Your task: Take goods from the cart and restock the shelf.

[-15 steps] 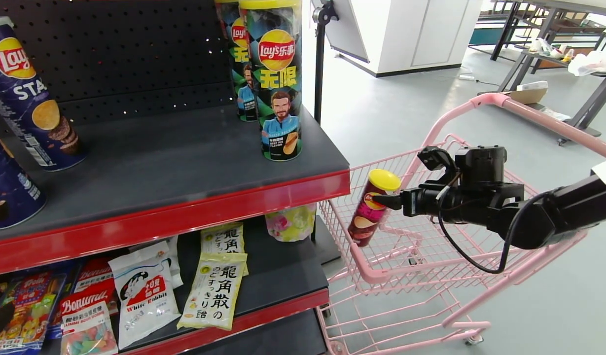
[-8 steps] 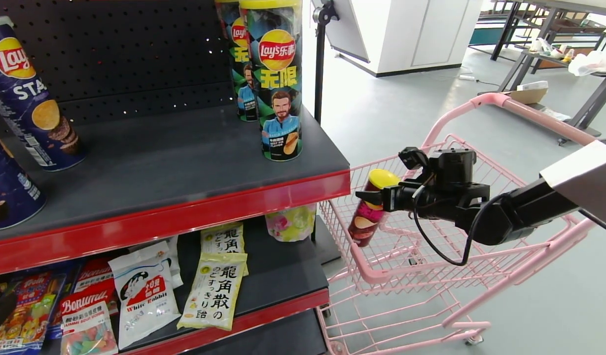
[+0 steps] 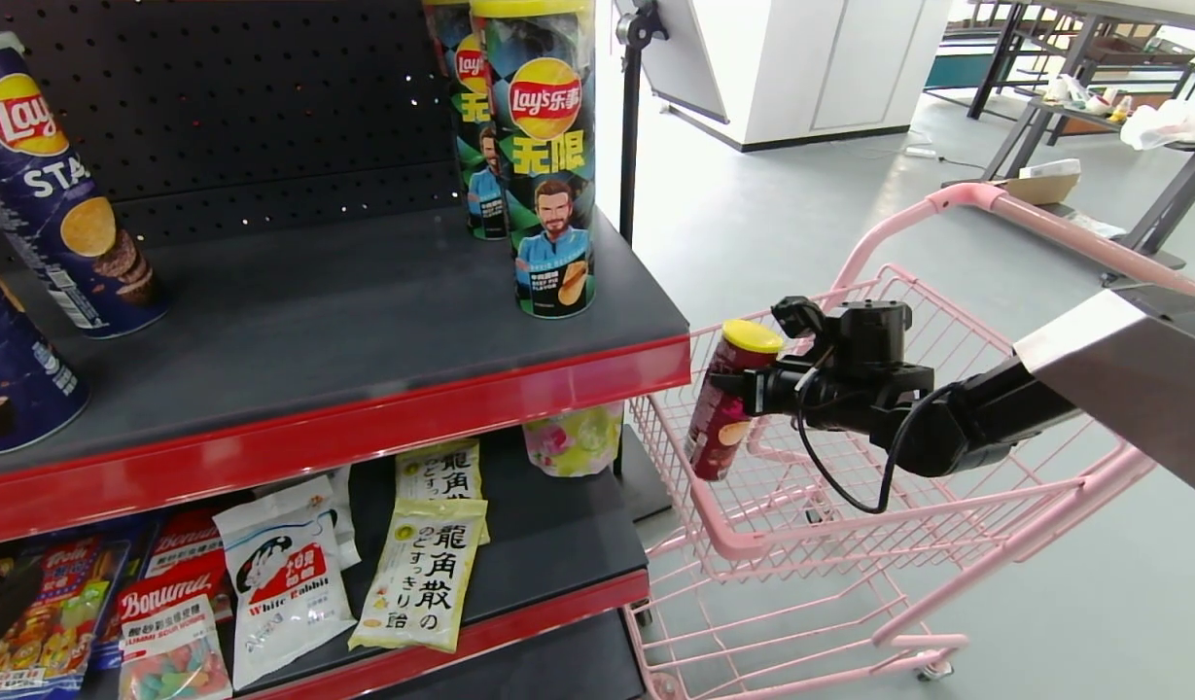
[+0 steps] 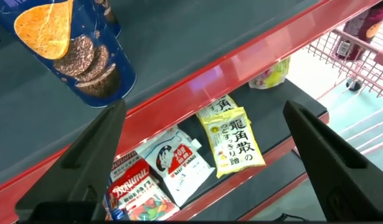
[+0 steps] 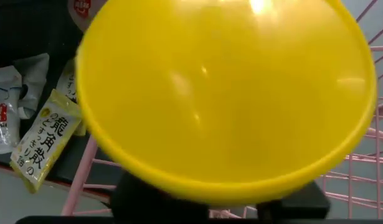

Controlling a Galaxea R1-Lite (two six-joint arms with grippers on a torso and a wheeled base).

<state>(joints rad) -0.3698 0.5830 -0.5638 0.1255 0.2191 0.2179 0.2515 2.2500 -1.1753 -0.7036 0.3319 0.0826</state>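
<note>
Because the shelf (image 3: 364, 311) is the biggest thing, it fills the left half of the head view. It has a dark top board and a red front edge. The pink cart (image 3: 957, 197) stands on its right, in the middle and lower right of the frame, just beside the end of the shelf.

Two tall green cans (image 3: 550, 165) stand upright at the top middle, one behind the other. Two blue cans (image 3: 62, 185) are at the far left of the same board.

The right arm comes in from the right edge, over the cart. The right gripper (image 3: 738, 384) is in the middle of the frame, and it is still closing on the chip can (image 3: 719, 428). This dark red chip can is tilted and sits at the front corner of the cart, near the red edge of the shelf but apart from it. It is not clear if its bottom touches the cart.

The left gripper (image 4: 203, 104) is spread wide apart with nothing in it, in front of the red edge.

Flat candy bags (image 3: 422, 574) lie on the lower board at the bottom left. The yellow lid (image 5: 222, 87) caps the chip can.
</note>
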